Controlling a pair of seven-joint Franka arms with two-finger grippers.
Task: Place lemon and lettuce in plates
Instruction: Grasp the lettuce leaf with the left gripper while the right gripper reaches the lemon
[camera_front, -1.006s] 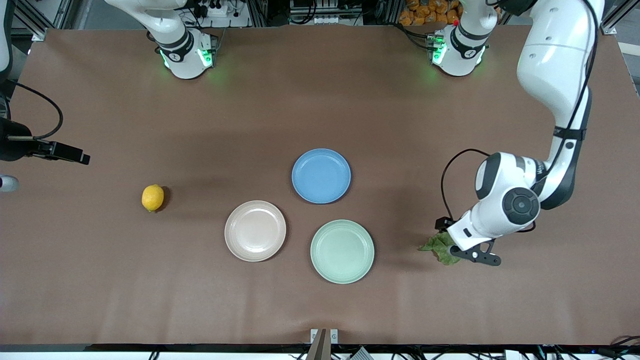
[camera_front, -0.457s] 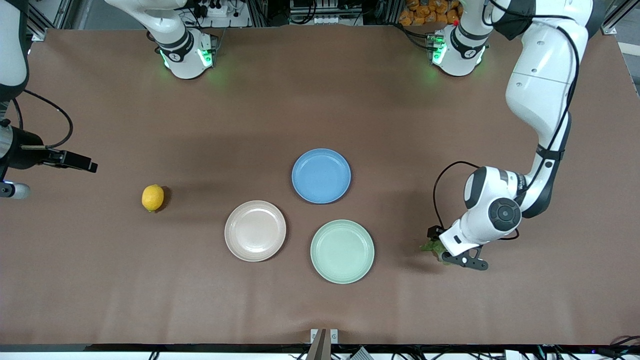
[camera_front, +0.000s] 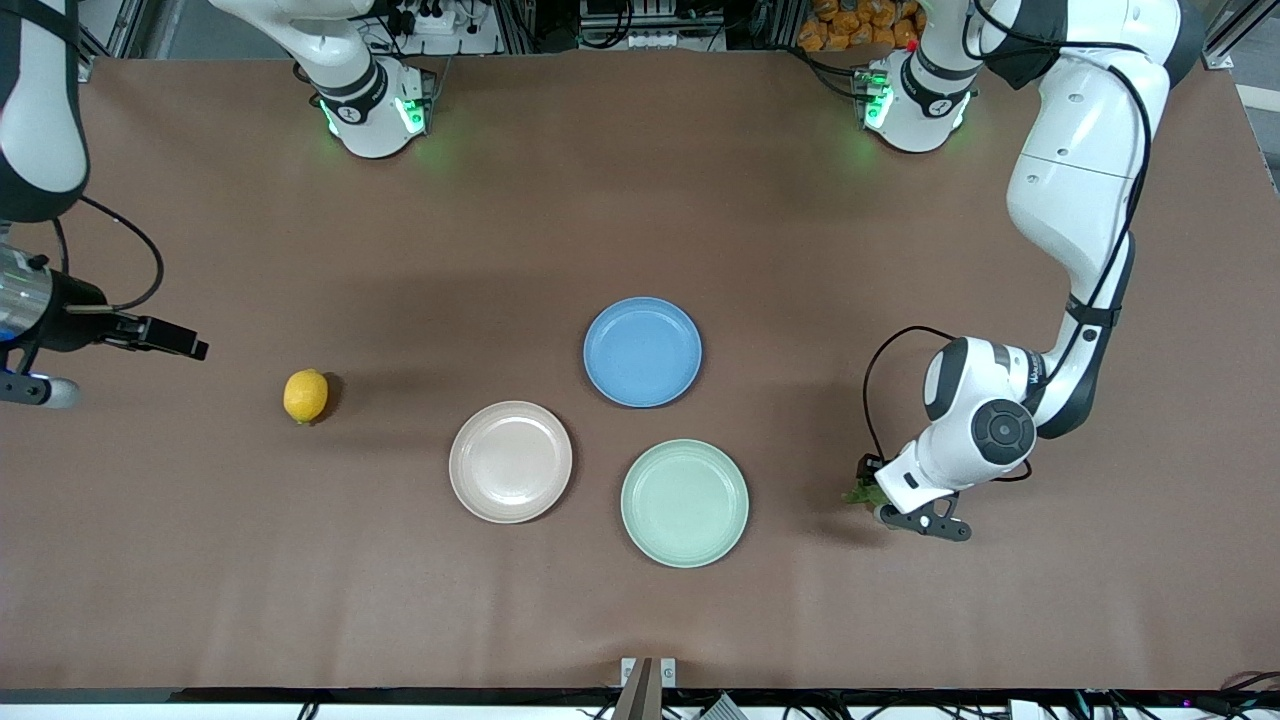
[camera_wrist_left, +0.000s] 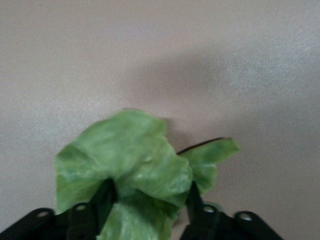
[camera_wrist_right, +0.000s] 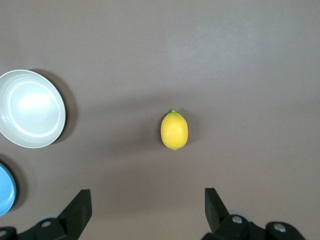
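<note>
With the left hand (camera_wrist_left: 150, 202) set down around the lettuce (camera_wrist_left: 132, 165) at the left arm's end of the surface (camera_front: 900, 620), its fingers (camera_wrist_left: 196, 202) pinching only ruffled leaf, a slip is risked on lifting, while the lemon (camera_wrist_right: 174, 130) lies untouched under the spread right hand (camera_wrist_right: 147, 205).

A robotics lab, probably: 2 white arms are bolted to a brown-covered table (camera_front: 640, 200), their bases (camera_front: 375, 115) glowing green, with aluminium framing (camera_front: 110, 30), power strips (camera_front: 430, 20) and loose cables (camera_front: 640, 25) along its edge.
</note>
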